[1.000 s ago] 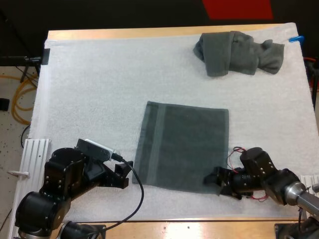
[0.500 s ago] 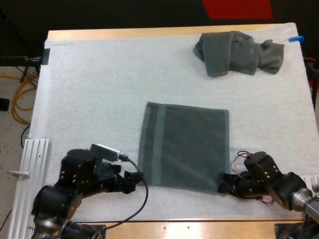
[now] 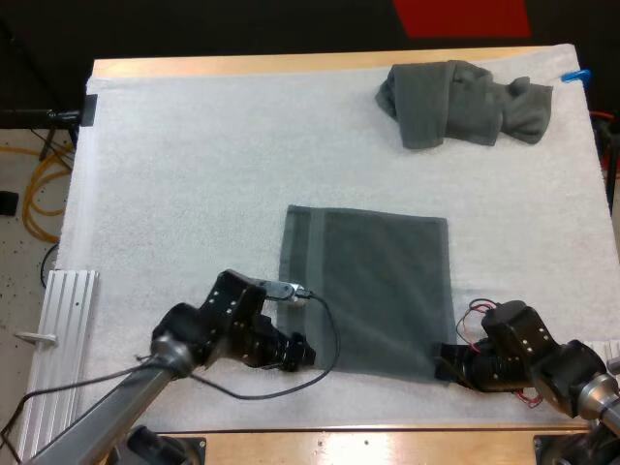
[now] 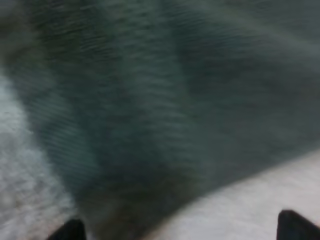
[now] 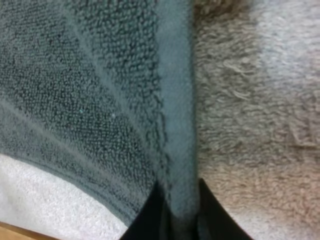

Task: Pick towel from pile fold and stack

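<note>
White mat (image 3: 194, 194) bears a flat dark grey-green towel (image 3: 373, 281), lower-right corner pinched by my right gripper (image 3: 444, 360), left gripper (image 3: 303, 354) agape at lower-left, seemingly to fold.

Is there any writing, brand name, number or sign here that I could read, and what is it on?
None. No word, label, number or sign can be read on the flat towel, the crumpled towel or the white mat.
</note>
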